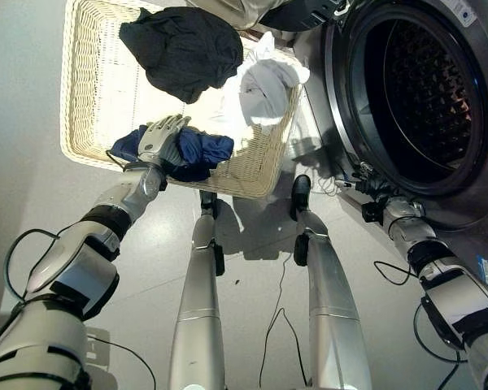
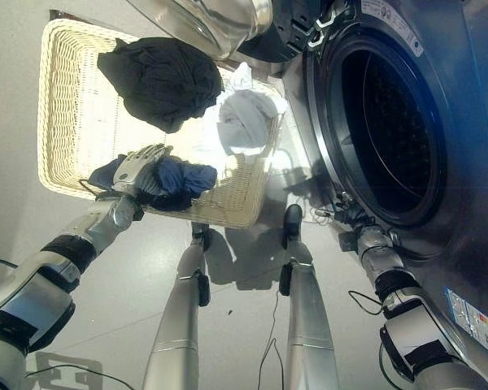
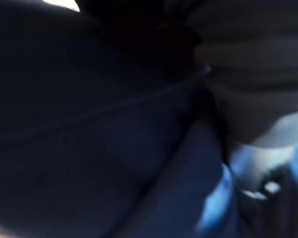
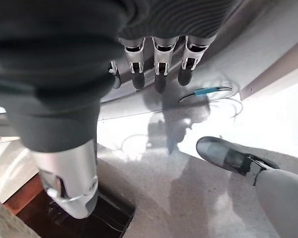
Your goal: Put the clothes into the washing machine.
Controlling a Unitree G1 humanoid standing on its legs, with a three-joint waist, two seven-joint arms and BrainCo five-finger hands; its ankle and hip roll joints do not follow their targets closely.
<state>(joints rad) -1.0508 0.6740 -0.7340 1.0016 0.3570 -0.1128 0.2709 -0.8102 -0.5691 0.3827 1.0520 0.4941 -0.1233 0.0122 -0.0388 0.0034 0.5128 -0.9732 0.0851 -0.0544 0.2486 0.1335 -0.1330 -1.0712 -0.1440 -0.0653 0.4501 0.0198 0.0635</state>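
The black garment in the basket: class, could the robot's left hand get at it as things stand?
Probably yes. The black garment lies uncovered on top in the wicker basket, and the left hand already rests on the blue garment in that basket, nothing between.

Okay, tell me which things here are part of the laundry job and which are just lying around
Part of the job:
- blue garment under the left hand
- black garment
- white garment
- wicker basket holding all three
- washing machine, door open
- right hand, idle by the drum opening

Lying about:
- nothing else I can make out
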